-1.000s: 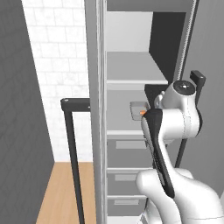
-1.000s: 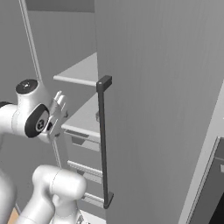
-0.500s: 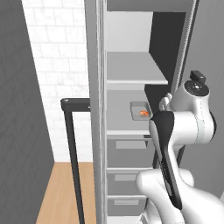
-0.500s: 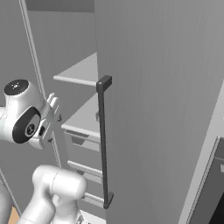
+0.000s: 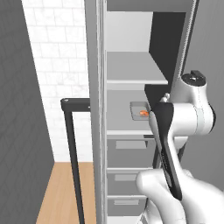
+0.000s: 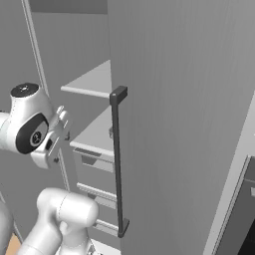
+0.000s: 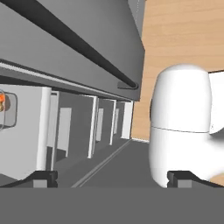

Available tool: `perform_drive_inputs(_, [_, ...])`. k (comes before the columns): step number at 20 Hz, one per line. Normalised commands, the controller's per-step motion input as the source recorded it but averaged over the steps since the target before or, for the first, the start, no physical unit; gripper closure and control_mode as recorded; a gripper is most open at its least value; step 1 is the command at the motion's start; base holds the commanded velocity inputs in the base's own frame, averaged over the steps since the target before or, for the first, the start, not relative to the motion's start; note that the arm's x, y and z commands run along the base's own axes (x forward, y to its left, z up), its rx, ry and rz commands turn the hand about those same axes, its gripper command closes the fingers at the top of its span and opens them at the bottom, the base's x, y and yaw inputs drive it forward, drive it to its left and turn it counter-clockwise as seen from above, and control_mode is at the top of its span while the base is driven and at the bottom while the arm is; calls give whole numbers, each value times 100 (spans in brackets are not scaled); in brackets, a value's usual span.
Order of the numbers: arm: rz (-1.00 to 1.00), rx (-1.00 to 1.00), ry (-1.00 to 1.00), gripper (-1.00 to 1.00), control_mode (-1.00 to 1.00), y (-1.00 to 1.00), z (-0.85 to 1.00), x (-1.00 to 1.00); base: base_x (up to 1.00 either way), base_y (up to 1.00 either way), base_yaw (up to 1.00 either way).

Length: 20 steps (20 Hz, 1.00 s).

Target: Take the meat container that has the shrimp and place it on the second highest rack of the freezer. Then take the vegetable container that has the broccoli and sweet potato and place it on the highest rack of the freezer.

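Now open: freezer (image 5: 131, 57) with door swung out, black bar handle (image 6: 118, 159) on the door front in right base view. Meat container (image 5: 140, 111) sitting flat on the second highest rack (image 5: 122, 132), toward the right part of that shelf, shrimp (image 5: 143, 113) inside it near the tray's right end. Highest rack (image 5: 131, 81) just above, bare as far as visible. Grey drawer fronts (image 5: 127, 148) stacked below the shelves. Gripper (image 7: 111, 177) spread wide, fingertips (image 7: 43, 177) far apart at the bottom of hand view, nothing between them, nothing held. In hand view, tray (image 7: 8, 109) with the orange piece (image 7: 1, 101) cut off at the left edge, well apart from the fingertips, no contact. Hand pulled clear of the shelf opening in left base view, arm link crossing in front of the tray's right end. Wooden floor (image 5: 61, 192) and white tiled wall (image 5: 52, 65) left of the cabinet.
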Motion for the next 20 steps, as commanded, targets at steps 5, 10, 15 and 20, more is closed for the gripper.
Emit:
perform_drive_inputs(5, [0, 0, 0, -100, 100, 0, 0, 0, -91, -8, 0])
perform_drive_inputs(10, [0, 0, 0, -100, 100, 0, 0, 0, -71, -71, -18])
perform_drive_inputs(15, [0, 0, 0, -100, 100, 0, 0, 0, -19, -100, -27])
perform_drive_inputs(20, [0, 0, 0, -100, 100, 0, 0, 0, -11, -100, -23])
